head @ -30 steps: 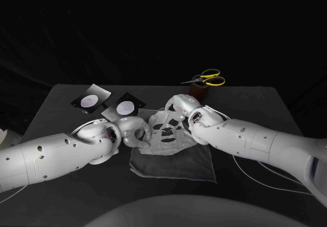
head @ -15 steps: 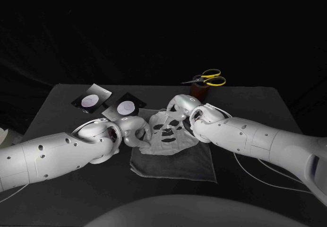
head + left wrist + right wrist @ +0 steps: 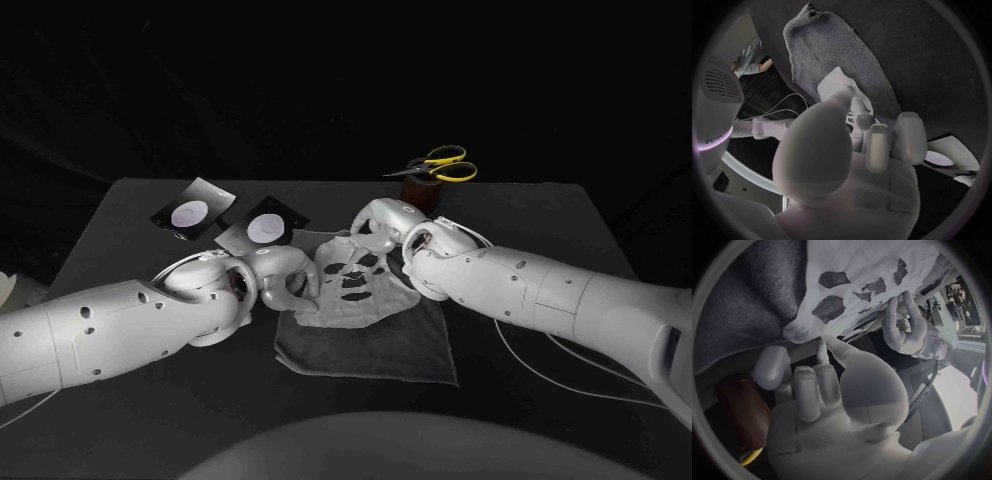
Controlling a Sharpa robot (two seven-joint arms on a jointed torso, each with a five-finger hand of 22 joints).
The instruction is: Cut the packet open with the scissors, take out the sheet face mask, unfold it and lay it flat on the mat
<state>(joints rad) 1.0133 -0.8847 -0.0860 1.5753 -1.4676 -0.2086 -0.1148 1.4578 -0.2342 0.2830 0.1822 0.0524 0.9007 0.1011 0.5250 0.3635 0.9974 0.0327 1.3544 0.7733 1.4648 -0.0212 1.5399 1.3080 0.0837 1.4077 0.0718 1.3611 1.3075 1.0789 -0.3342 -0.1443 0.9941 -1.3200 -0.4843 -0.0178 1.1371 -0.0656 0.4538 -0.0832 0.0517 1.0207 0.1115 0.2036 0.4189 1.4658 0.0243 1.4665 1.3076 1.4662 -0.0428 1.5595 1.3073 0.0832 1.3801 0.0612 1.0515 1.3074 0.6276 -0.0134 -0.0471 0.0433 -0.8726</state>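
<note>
The white sheet mask (image 3: 351,283), with dark eye and mouth holes, lies spread over the far part of the grey mat (image 3: 371,347). My left hand (image 3: 283,274) holds the mask's left edge (image 3: 839,86) between thumb and fingers. My right hand (image 3: 378,222) pinches the mask's far right corner (image 3: 811,329), lifting it slightly off the mat (image 3: 747,299). In the right wrist view my left hand (image 3: 907,329) shows at the mask's opposite edge. The yellow-handled scissors (image 3: 441,166) lie across the top of a brown holder (image 3: 421,190) at the back.
Two pieces of the cut packet (image 3: 189,211) (image 3: 261,229) lie on the table behind my left hand. The brown holder (image 3: 741,405) stands close behind my right hand. Bare table (image 3: 562,230) stretches to the right of the mat.
My right hand has shifted slightly toward the right with the mask's corner, and the mask's far edge has eased over with it. The left hand has hardly moved.
</note>
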